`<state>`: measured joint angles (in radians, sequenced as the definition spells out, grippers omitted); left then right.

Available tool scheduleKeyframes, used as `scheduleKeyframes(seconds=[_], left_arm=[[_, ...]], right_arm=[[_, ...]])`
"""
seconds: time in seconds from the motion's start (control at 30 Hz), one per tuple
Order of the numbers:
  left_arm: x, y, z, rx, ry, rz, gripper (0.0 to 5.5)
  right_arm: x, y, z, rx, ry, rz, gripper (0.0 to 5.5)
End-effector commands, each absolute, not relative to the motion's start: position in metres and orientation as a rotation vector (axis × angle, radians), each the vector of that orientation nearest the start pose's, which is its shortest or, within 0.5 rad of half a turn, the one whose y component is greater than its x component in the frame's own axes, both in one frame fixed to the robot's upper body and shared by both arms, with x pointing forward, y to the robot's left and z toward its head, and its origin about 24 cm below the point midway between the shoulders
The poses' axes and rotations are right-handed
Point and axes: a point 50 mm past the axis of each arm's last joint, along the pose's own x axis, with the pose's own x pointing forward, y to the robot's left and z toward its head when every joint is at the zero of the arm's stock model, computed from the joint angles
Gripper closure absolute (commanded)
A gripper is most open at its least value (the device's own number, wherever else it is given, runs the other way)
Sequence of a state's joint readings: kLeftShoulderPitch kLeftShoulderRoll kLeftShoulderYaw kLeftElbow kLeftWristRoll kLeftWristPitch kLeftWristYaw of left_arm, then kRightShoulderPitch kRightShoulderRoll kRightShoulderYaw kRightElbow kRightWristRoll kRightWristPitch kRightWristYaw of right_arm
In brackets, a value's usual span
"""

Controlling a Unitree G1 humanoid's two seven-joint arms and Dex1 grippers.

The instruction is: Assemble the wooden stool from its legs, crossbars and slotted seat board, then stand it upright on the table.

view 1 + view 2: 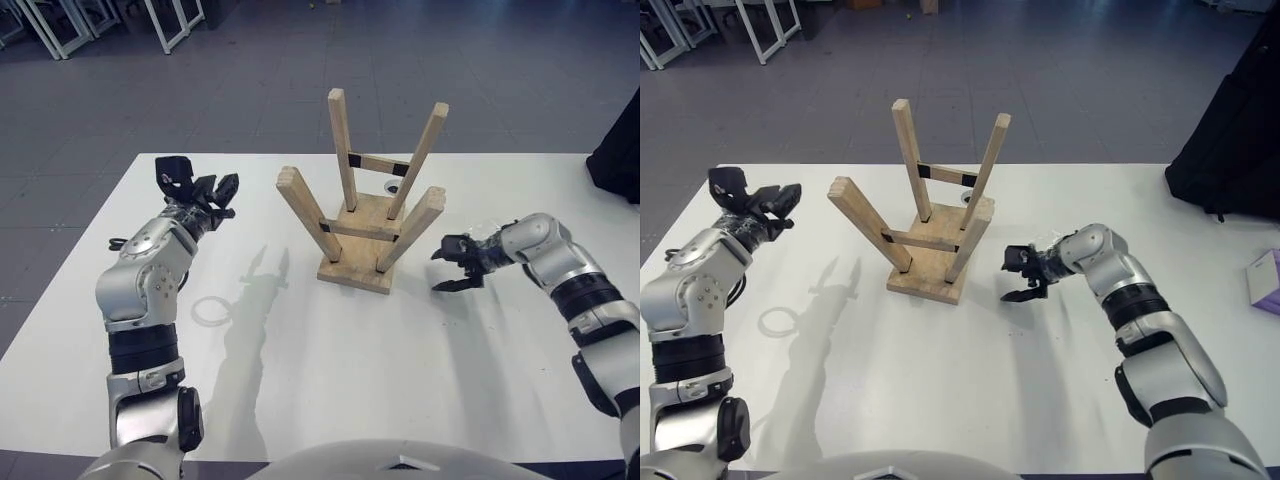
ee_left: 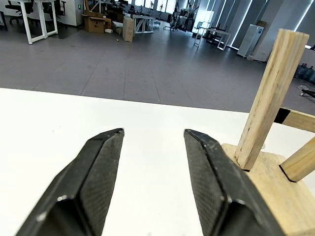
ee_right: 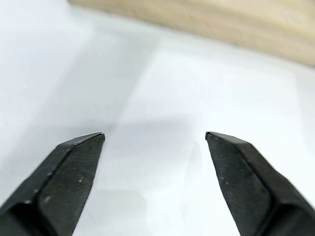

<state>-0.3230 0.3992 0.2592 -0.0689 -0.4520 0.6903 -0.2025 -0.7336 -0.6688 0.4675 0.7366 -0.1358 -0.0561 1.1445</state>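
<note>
Wooden stool [image 1: 360,229], assembled, inverted on the table [image 1: 320,380] with seat board [image 1: 352,270] down, likely awaiting righting; left gripper [image 1: 222,193] agape, empty, off stool's left; right gripper [image 1: 443,268] agape, empty, near seat board's right edge.

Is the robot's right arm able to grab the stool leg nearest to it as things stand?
Probably yes. The right arm sits beside the upturned stool, jaws open and empty, with bare table between them and the nearest leg; nothing seems to block the way.
</note>
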Motion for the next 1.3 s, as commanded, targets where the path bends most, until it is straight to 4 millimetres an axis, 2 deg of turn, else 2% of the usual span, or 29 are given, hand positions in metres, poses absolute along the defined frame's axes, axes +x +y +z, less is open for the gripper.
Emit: scheduleKeyframes(seconds=[0.03,0.13,0.2,0.23,0.37,0.43,0.47,0.53,0.57,0.63,0.7,0.73,0.8,0.9,1.0,1.03,1.07,1.1,1.17,1.23,1.3], left_arm=[[0.274,0.215,0.072,-0.124,0.319,-0.092,3.26],[0.255,0.209,0.047,-0.152,0.377,-0.036,3.26],[0.25,0.205,0.039,-0.162,0.399,-0.031,3.26],[0.25,0.204,0.038,-0.164,0.4,-0.031,3.26],[0.248,0.206,0.036,-0.178,0.398,-0.012,3.26],[0.248,0.205,0.036,-0.184,0.402,-0.014,3.26],[0.249,0.205,0.035,-0.187,0.405,-0.017,3.26],[0.249,0.204,0.035,-0.185,0.411,-0.023,3.26],[0.249,0.205,0.035,-0.183,0.413,-0.023,3.26],[0.25,0.205,0.036,-0.182,0.409,-0.022,3.26],[0.252,0.204,0.037,-0.18,0.405,-0.028,3.26],[0.253,0.204,0.037,-0.178,0.404,-0.028,3.26],[0.255,0.202,0.038,-0.171,0.399,-0.029,3.26],[0.254,0.203,0.039,-0.162,0.393,-0.019,3.26],[0.247,0.204,0.034,-0.173,0.412,-0.008,3.26],[0.245,0.205,0.032,-0.178,0.419,-0.005,3.26],[0.242,0.206,0.031,-0.181,0.424,-0.002,3.26],[0.24,0.206,0.03,-0.183,0.428,-0.002,3.26],[0.237,0.207,0.029,-0.186,0.434,-0.003,3.26],[0.235,0.208,0.028,-0.187,0.436,-0.001,3.26],[0.235,0.207,0.029,-0.18,0.427,-0.002,3.26]], right_arm=[[0.344,-0.216,0.13,-0.666,0.365,0.882,1.92],[0.338,-0.196,0.179,-0.343,0.083,0.657,2.4],[0.324,-0.18,0.213,-0.115,-0.065,0.561,2.78],[0.318,-0.172,0.228,-0.019,-0.118,0.534,2.78],[0.289,-0.135,0.302,0.386,-0.422,0.605,2.78],[0.28,-0.132,0.314,0.48,-0.462,0.616,2.78],[0.278,-0.132,0.312,0.507,-0.447,0.609,2.78],[0.275,-0.127,0.292,0.52,-0.348,0.611,2.78],[0.276,-0.124,0.273,0.486,-0.264,0.6,2.78],[0.276,-0.117,0.219,0.348,-0.016,0.594,2.78],[0.271,-0.112,0.185,0.266,0.129,0.624,2.78],[0.27,-0.109,0.179,0.259,0.147,0.629,2.78],[0.272,-0.105,0.183,0.282,0.119,0.627,2.78],[0.274,-0.104,0.211,0.361,-0.004,0.624,2.78],[0.278,-0.129,0.252,0.413,-0.166,0.563,2.78],[0.281,-0.143,0.26,0.395,-0.201,0.517,2.78],[0.285,-0.157,0.26,0.352,-0.201,0.466,2.78],[0.287,-0.166,0.255,0.303,-0.189,0.434,2.78],[0.29,-0.175,0.23,0.15,-0.116,0.391,2.78],[0.288,-0.173,0.198,-0.021,-0.018,0.407,2.78],[0.282,-0.162,0.169,-0.086,0.057,0.451,2.78]])
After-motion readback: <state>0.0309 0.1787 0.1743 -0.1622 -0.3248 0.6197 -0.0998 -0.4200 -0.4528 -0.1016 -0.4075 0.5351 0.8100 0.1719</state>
